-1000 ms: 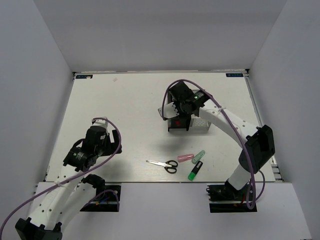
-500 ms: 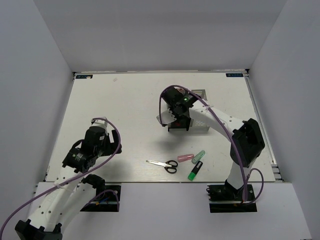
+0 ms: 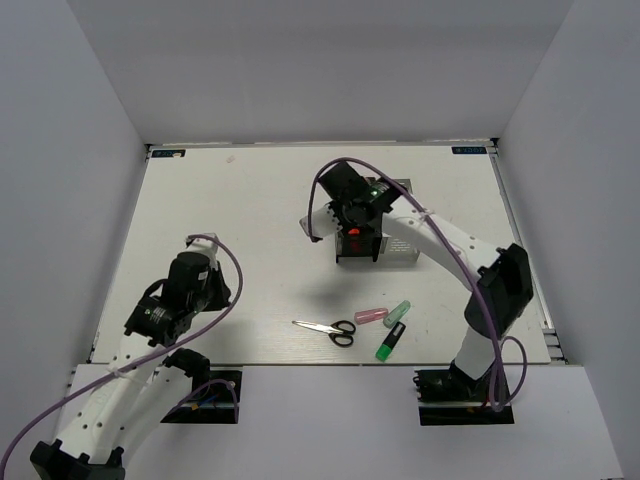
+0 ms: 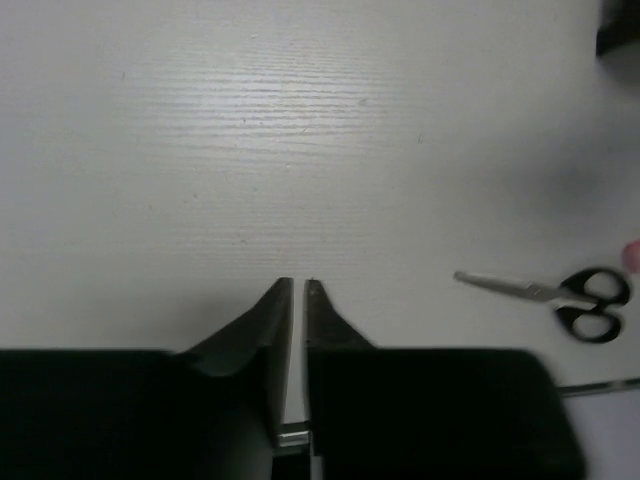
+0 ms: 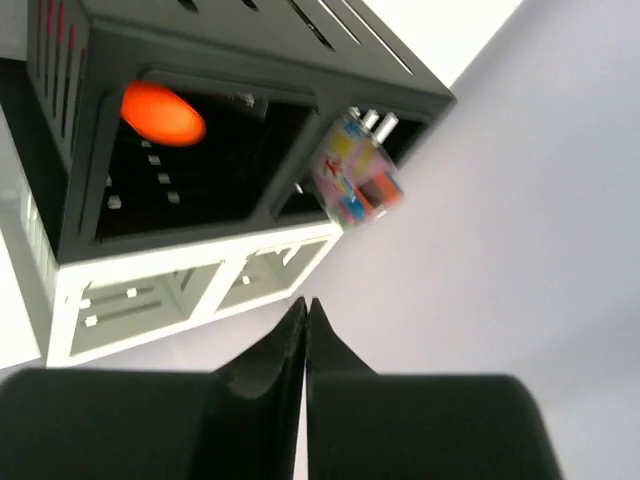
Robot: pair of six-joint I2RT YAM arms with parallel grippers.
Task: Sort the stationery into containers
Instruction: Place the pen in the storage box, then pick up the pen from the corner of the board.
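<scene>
On the table lie black-handled scissors [image 3: 328,328], a pale pink tube [image 3: 371,316], a mint tube [image 3: 399,310] and a green marker [image 3: 389,343]. The black container [image 3: 357,255] and the white container [image 3: 401,254] stand side by side mid-table. An orange piece [image 5: 162,113] sits in a black container [image 5: 250,55] compartment, and a patterned tube [image 5: 355,185] stands in another. My right gripper [image 5: 305,303] hangs above the containers, shut and empty. Shut with nothing in it, my left gripper [image 4: 298,285] hovers over bare table, left of the scissors [image 4: 560,295].
The white container [image 5: 170,295] shows open square compartments below the black one in the right wrist view. White walls ring the table on three sides. The right arm [image 3: 450,250] arches over the containers, trailing a purple cable.
Both grippers have closed; the left one was wide open. The right wrist has shifted slightly left and back above the black container.
</scene>
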